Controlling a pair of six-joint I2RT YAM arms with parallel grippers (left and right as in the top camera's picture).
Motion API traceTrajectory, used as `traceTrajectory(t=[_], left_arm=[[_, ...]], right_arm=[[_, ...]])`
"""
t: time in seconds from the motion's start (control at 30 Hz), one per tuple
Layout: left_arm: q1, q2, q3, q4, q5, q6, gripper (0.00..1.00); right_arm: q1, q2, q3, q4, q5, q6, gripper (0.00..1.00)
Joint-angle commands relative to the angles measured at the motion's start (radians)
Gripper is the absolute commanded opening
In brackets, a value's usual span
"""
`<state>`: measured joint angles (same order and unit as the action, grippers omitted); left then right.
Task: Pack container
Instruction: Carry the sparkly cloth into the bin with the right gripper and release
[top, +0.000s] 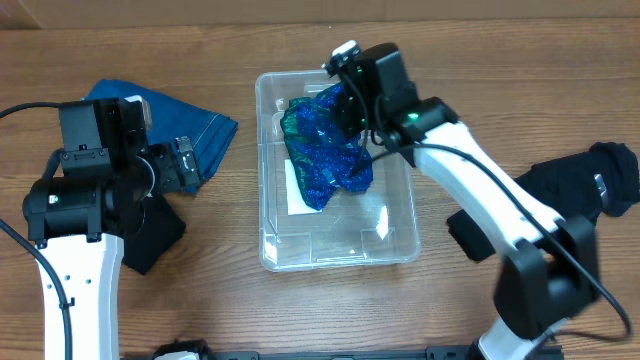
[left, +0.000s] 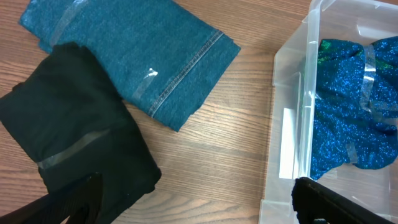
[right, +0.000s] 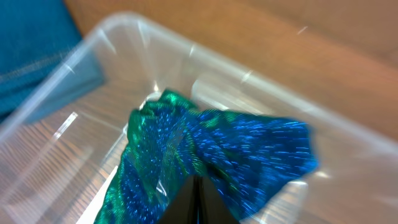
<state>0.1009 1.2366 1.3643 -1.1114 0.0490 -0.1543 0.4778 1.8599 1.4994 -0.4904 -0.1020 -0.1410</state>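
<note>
The clear plastic container (top: 390, 250) stands in the middle of the table, a white label on its bottom; it also shows in the left wrist view (left: 292, 93) and the right wrist view (right: 118, 37). My right gripper (top: 348, 112) is shut on a sparkly blue-green cloth (top: 325, 150) and holds it over the container's far half; the cloth hangs into the bin (right: 217, 155). My left gripper (left: 196, 202) is open and empty over bare wood, between a black cloth (left: 68, 137) and the container's left wall.
A folded blue denim cloth (top: 195, 125) lies at the far left, beside the black cloth (top: 150, 235) under my left arm. Another black cloth (top: 580, 185) lies at the right, with a small black piece (top: 468, 235) near the container.
</note>
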Motion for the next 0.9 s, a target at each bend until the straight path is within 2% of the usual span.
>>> traceTrajectory(t=[0.0, 0.17, 0.27, 0.33, 0.37, 0.4, 0.5, 0.57, 0.63, 0.73, 0.8, 0.87], left_arm=[[0.007, 0.0, 0.026, -0.005, 0.007, -0.011, 1.0], [0.007, 0.0, 0.026, -0.006, 0.007, -0.01, 1.0], [0.007, 0.0, 0.026, -0.007, 0.007, -0.01, 1.0], [0.007, 0.0, 0.026, -0.007, 0.007, -0.01, 1.0], [0.007, 0.0, 0.026, -0.007, 0.007, -0.01, 1.0], [0.007, 0.0, 0.026, -0.007, 0.007, -0.01, 1.0], [0.007, 0.0, 0.026, -0.007, 0.007, -0.01, 1.0], [0.007, 0.0, 0.026, -0.007, 0.007, -0.01, 1.0], [0.007, 0.0, 0.026, -0.007, 0.007, -0.01, 1.0], [0.007, 0.0, 0.026, -0.006, 0.007, -0.01, 1.0], [0.007, 0.0, 0.026, -0.007, 0.007, -0.01, 1.0], [0.007, 0.0, 0.026, -0.006, 0.006, -0.01, 1.0]], right_arm=[[0.0, 0.124, 0.01, 0.04, -0.086, 0.012, 0.04], [0.0, 0.213, 0.01, 0.003, -0.072, 0.011, 0.04], [0.0, 0.179, 0.018, -0.013, 0.003, 0.012, 0.04], [0.0, 0.093, 0.032, -0.017, 0.074, 0.012, 0.06], [0.0, 0.043, 0.037, -0.016, 0.105, 0.012, 0.12], [0.0, -0.006, 0.041, -0.016, 0.128, 0.012, 0.24], [-0.022, -0.221, 0.041, -0.064, 0.195, 0.043, 0.73], [-0.069, -0.316, 0.041, -0.141, 0.211, 0.146, 0.96], [-0.158, -0.39, 0.041, -0.253, 0.21, 0.296, 1.0], [-0.412, -0.457, 0.04, -0.52, 0.205, 0.497, 1.0], [-0.588, -0.455, 0.031, -0.647, 0.161, 0.516, 1.0], [-0.746, -0.455, -0.014, -0.689, 0.109, 0.513, 1.0]])
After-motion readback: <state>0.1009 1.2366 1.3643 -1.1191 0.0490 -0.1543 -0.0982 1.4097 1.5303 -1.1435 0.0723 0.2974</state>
